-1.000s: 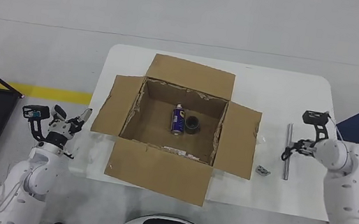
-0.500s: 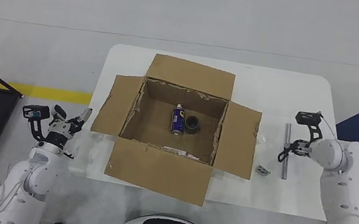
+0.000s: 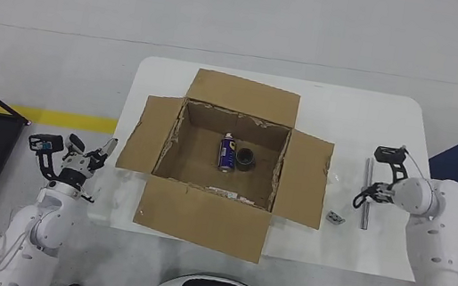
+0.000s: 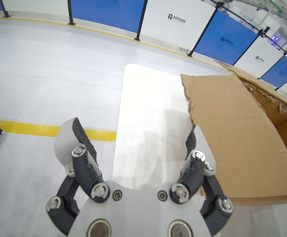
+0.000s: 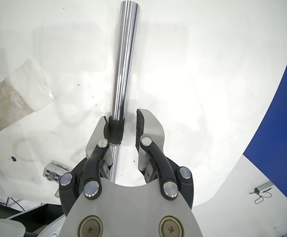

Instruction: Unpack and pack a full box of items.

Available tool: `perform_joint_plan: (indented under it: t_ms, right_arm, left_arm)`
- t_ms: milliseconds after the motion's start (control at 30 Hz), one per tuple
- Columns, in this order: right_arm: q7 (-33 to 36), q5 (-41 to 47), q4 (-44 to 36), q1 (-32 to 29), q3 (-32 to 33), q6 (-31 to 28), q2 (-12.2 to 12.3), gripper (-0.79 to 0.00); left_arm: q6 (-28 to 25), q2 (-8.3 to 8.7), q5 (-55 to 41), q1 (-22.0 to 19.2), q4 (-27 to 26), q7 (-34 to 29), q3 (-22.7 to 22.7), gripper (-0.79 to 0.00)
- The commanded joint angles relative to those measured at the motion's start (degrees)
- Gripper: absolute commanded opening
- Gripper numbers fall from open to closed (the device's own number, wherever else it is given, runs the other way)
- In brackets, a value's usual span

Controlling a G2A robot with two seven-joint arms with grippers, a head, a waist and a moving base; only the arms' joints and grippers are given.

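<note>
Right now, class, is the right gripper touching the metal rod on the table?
Touching. The right wrist view shows one pad of the right gripper lying against the metal rod; the other pad stands clear of it.

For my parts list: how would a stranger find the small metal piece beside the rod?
Find the open cardboard box on the white table. By its right flap lies a small grey metal block. Unlike the long shiny rod beside it, it is short.

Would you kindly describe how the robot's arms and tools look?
The left arm and right arm are rounded, glossy white. The left tool and right tool each have a silver plate, black curved links with silver pins, and black-padded pale fingers.
</note>
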Motion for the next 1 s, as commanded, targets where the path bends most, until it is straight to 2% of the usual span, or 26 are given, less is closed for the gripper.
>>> perform_joint_plan:
  t_ms: [0,100,233,400,667,833,967]
  right_arm:
    - [0.2,-0.4,1.0,0.6,-0.6,0.0,0.0,-0.665]
    - [0.6,-0.8,2.2,1.4,-1.4,0.1,-0.1,-0.785]
    - [0.9,-0.6,2.7,2.0,-1.3,0.5,0.0,-0.785]
    - [-0.9,4.4,-0.1,0.9,2.7,0.8,0.3,-0.785]
    - [-2.3,25.2,-5.4,-3.3,13.9,-1.8,0.8,-0.785]
    - [3.2,42.1,-3.5,-3.3,18.2,-4.4,1.0,-0.785]
    - [6.1,46.2,-1.1,-2.0,18.4,-4.9,1.4,-0.785]
  left_arm:
    - [0.0,0.0,0.0,0.0,0.0,0.0,0.0,0.0]
    - [0.0,0.0,0.0,0.0,0.0,0.0,0.0,0.0]
    - [0.0,0.0,0.0,0.0,0.0,0.0,0.0,0.0]
    - [0.0,0.0,0.0,0.0,0.0,0.0,0.0,0.0]
    - [0.0,0.0,0.0,0.0,0.0,0.0,0.0,0.0]
    - [0.0,0.0,0.0,0.0,0.0,0.0,0.0,0.0]
    - [0.0,0.0,0.0,0.0,0.0,0.0,0.0,0.0]
